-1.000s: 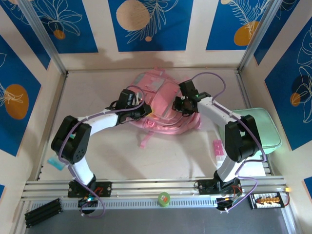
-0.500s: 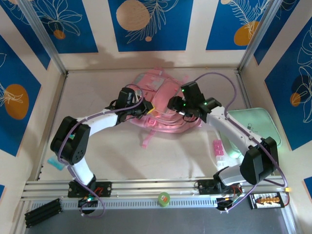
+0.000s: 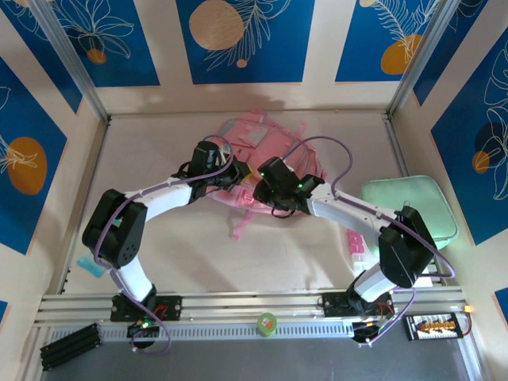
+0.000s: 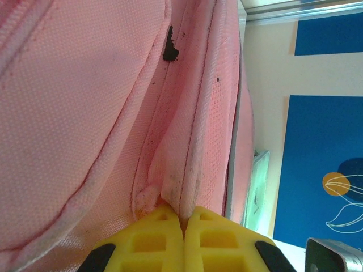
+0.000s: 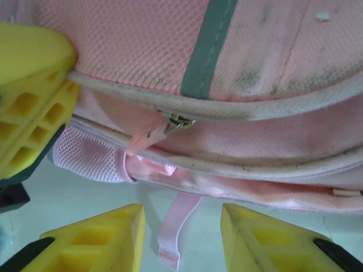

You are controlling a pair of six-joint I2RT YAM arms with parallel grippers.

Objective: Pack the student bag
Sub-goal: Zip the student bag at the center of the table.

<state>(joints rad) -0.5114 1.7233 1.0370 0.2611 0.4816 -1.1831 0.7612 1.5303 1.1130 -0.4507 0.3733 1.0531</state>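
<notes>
Left gripper (image 4: 182, 218) pinches the student bag (image 4: 74, 102) seam; right gripper (image 5: 181, 226) gapes, zip pull (image 5: 148, 135) seemingly just ahead, slightly left.

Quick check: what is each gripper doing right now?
Left gripper: closed, pinching a seam fold of the pink backpack.
Right gripper: open, holding nothing, beside the backpack's zipped edge.

Matt, woven cloth student bag (image 5: 142, 45)

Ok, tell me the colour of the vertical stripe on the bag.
Dull grey-green stripe on the pink student bag; shows best in the right wrist view.
</notes>
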